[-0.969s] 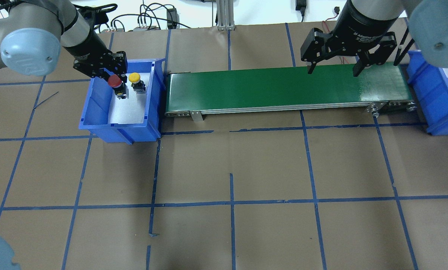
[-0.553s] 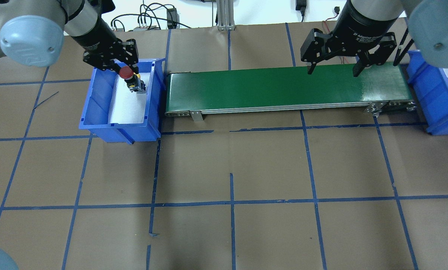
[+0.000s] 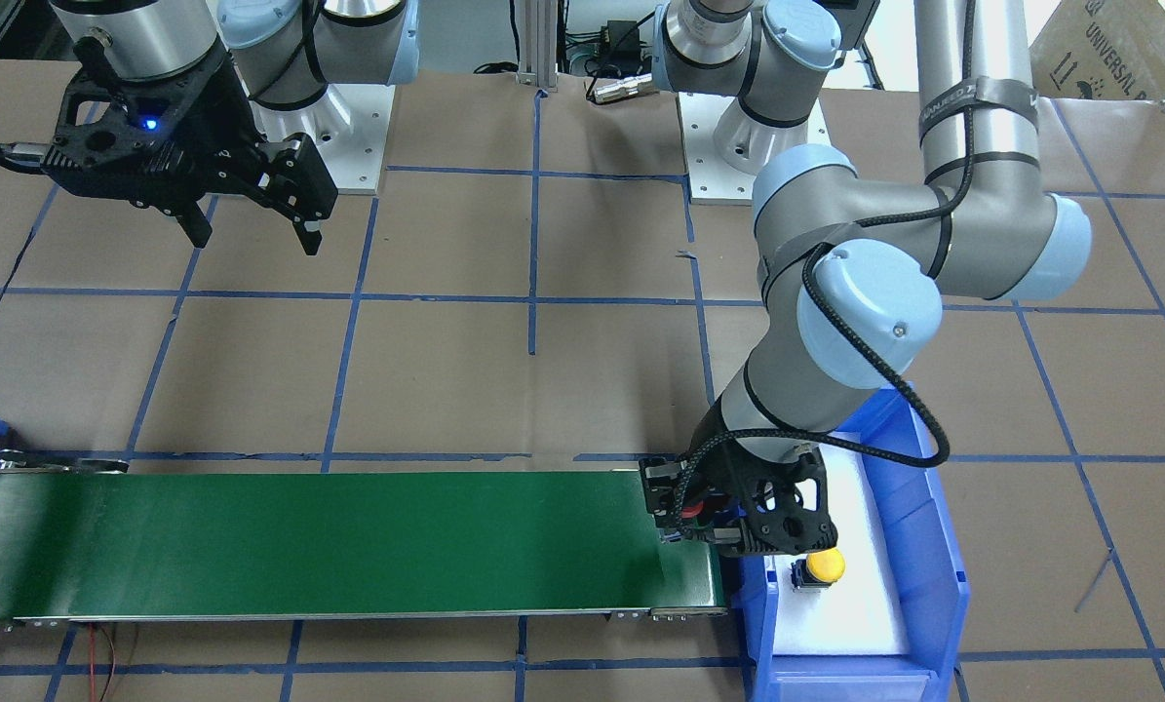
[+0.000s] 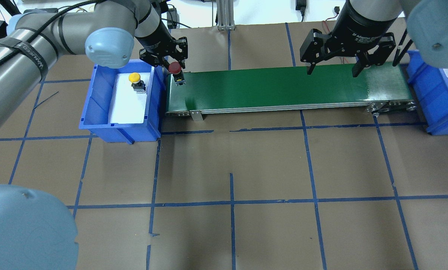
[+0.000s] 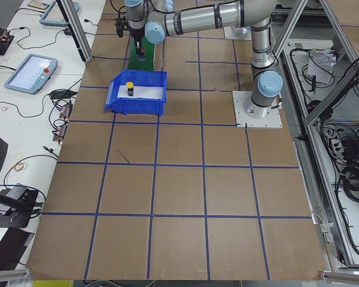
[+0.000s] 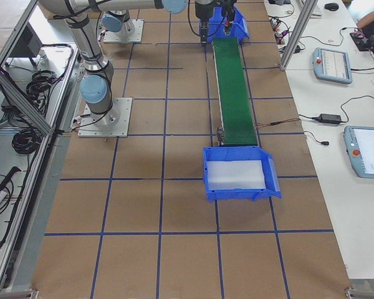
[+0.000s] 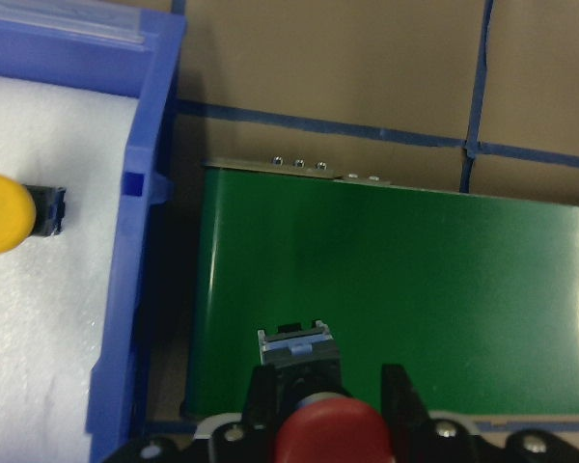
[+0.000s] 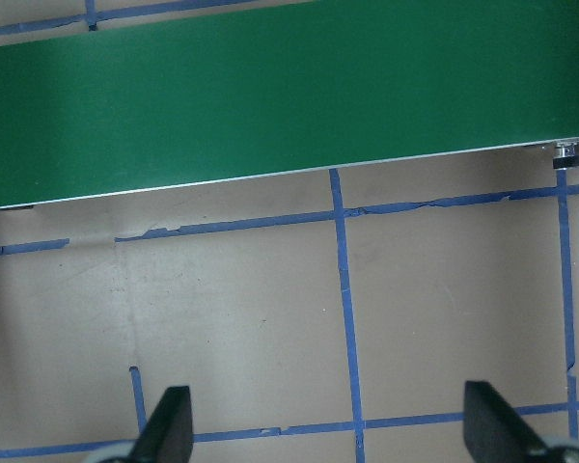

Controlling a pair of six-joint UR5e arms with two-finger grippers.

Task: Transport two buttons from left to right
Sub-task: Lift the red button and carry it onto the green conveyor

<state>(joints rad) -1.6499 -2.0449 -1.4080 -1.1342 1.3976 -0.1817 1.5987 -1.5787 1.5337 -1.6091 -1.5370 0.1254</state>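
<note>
The left pincer is clenched on the red button, cap up, its body pointing down at the belt's left end just beneath. Beside that, the yellow button stands in the left bin. Beside the belt's middle the right pincer hangs released, over the bare floor. The left wrist view shows the body inside the belt's edge; the overhead view adds the right pincer.

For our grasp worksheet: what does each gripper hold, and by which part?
Left gripper holds the red button, fingers on its body beneath the cap; right gripper holds nothing.
</note>
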